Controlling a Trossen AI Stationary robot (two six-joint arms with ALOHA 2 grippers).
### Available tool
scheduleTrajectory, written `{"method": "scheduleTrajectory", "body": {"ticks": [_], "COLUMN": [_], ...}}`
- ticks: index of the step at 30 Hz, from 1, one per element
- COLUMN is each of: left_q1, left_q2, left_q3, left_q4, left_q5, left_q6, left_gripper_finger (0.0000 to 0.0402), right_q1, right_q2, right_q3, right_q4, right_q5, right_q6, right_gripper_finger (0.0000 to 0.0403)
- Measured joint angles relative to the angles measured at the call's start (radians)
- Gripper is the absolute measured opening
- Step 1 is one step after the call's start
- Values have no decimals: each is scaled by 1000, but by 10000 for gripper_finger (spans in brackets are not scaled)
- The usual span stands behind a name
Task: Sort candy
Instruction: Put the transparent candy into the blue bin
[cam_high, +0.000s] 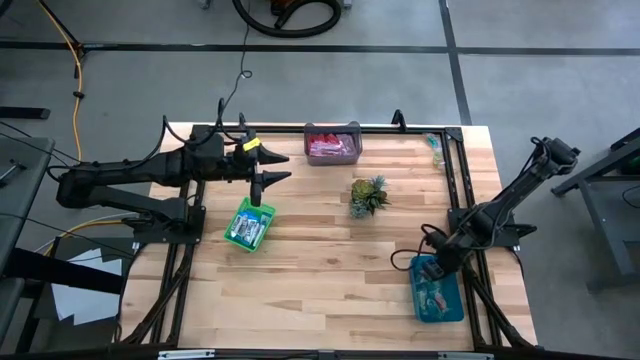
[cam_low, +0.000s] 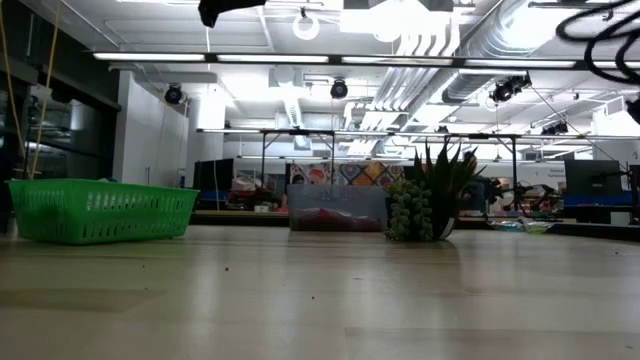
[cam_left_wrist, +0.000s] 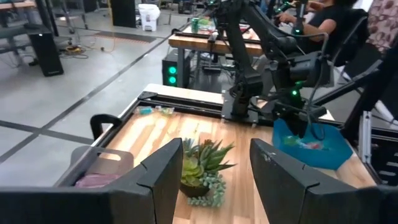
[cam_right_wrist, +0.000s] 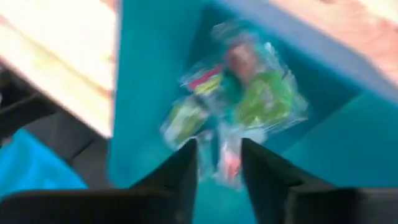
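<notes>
Here, candy (cam_right_wrist: 239, 102) just beyond right hand (cam_right_wrist: 219, 163).

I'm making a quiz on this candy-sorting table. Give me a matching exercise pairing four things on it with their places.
Things:
1. green slotted plastic basket
2. blue plastic bin
3. translucent grey bin of pink candy
4. small spiky green plant

Places:
A. far edge of the table, near its middle
B. under the right gripper
C. middle of the table
D. just below the left gripper

Pairs: 1-D, 2-B, 3-A, 4-C
</notes>
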Motion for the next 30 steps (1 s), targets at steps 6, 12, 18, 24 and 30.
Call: {"method": "scheduleTrajectory", "body": {"ticks": [6,12,18,24,30], "left_q1": [0,0,0,-22,-93], "left_q2": [0,-12,-53,-91,-83], "left_q3": [0,0,0,0,0], "left_q4": [-3,-2,4,38,171], "left_q5": [11,11,22,63,120], "left_q6": [0,0,-40,-134,-141], "left_gripper_finger": [175,175,175,170,132], "right_q1": [0,1,-14,-149,-377], "right_q2": [-1,-14,-19,-7,37], "right_q3": [59,147,228,225,226], "right_q4": [-17,-53,-30,181,656], "right_q5": [-136,-223,175,627,671], "right_q6": [-112,-164,-246,-477,-1053], "right_gripper_finger": [202,237,233,231,209]}}
